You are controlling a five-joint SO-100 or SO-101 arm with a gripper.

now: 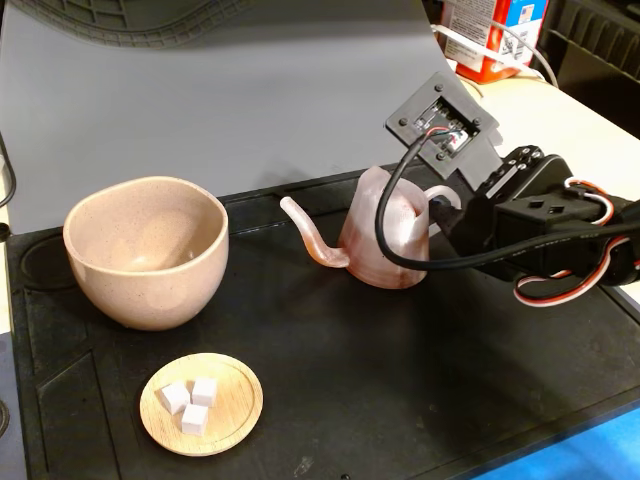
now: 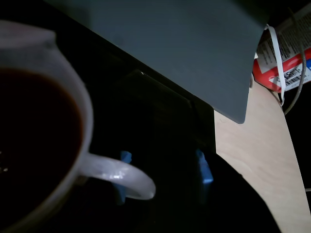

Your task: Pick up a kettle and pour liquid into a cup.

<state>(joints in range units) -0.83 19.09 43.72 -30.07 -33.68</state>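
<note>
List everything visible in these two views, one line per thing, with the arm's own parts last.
kettle: one, translucent pinkish, upright mid-mat, spout pointing at the cup in the fixed view
liquid: dark reddish-brown, inside the kettle, seen in the wrist view
cup: one, speckled beige-pink, left on the mat, looks empty
wooden dish: one, light wood, in front of the cup
white cubes: three, on the dish
black mat: one, under everything
grey backdrop sheet: one, behind the mat
red-and-white carton: one, top right
gripper: one, black with blue pads, open around the kettle's loop handle
</note>
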